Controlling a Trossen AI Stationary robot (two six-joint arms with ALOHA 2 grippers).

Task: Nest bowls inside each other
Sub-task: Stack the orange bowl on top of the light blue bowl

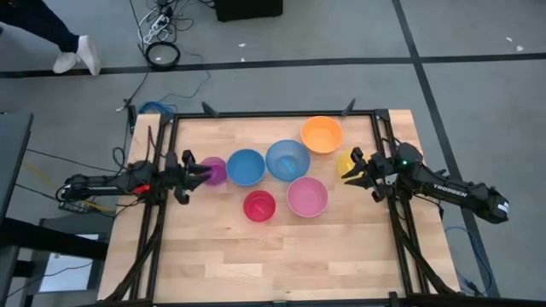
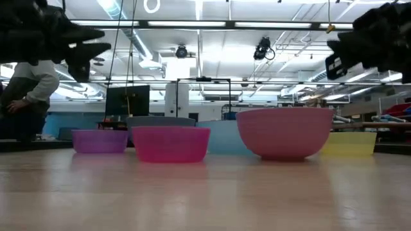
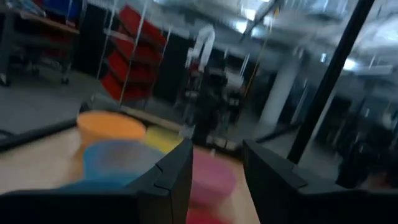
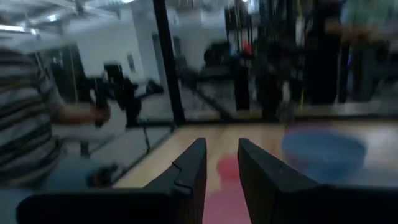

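Observation:
Seven bowls stand upright on their bases on the wooden table (image 1: 213, 264): purple (image 1: 216, 170), blue (image 1: 245, 167), lighter blue (image 1: 287, 159), orange (image 1: 322, 134), yellow (image 1: 344, 162), pink (image 1: 307, 197) and red (image 1: 259, 205). None is inside another. My left gripper (image 1: 203, 170) hovers open, roughly level, above the purple bowl's left edge. In the left wrist view my left gripper (image 3: 217, 149) has nothing between its fingers. My right gripper (image 1: 350, 169) hovers open over the yellow bowl's right side. The right wrist view shows my right gripper (image 4: 221, 146) bare too. Both arms are high above the bowls in the low view.
A black frame (image 1: 273, 116) runs along the table's far edge and down both sides behind the arms. Bare wood lies between the bowls and the near edge. A person (image 2: 29, 96) stands beyond the table at the left, and the same person's legs (image 1: 60, 38) show on the floor.

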